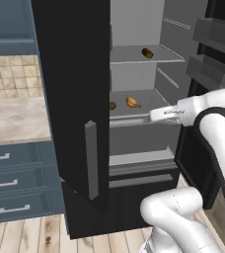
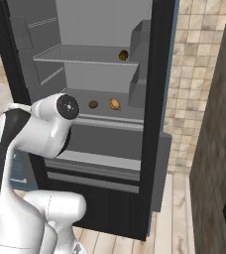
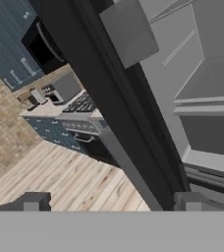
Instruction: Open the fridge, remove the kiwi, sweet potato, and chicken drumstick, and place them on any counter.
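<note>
The black fridge point(image 1: 75, 99) stands with both doors swung open. The left base view takes in the beige counter point(image 1: 16, 121) beside it; the hand view looks along the door edge toward a stove point(image 3: 79, 106). The sweet potato point(image 1: 147, 53) lies on the upper shelf; the chicken drumstick point(image 1: 132, 102) and kiwi point(image 1: 112, 105) sit near each other one shelf below. The gripper point(image 3: 114, 203) is spread wide, empty.

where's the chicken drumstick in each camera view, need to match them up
Left base view: chicken drumstick sits on the lower fridge shelf, right of the kiwi.
Right base view: the drumstick lies on that shelf, again right of the kiwi.
Hand view: not in it.
Shared landmark: the sweet potato on the shelf above, up and to the right of the drumstick.
</note>
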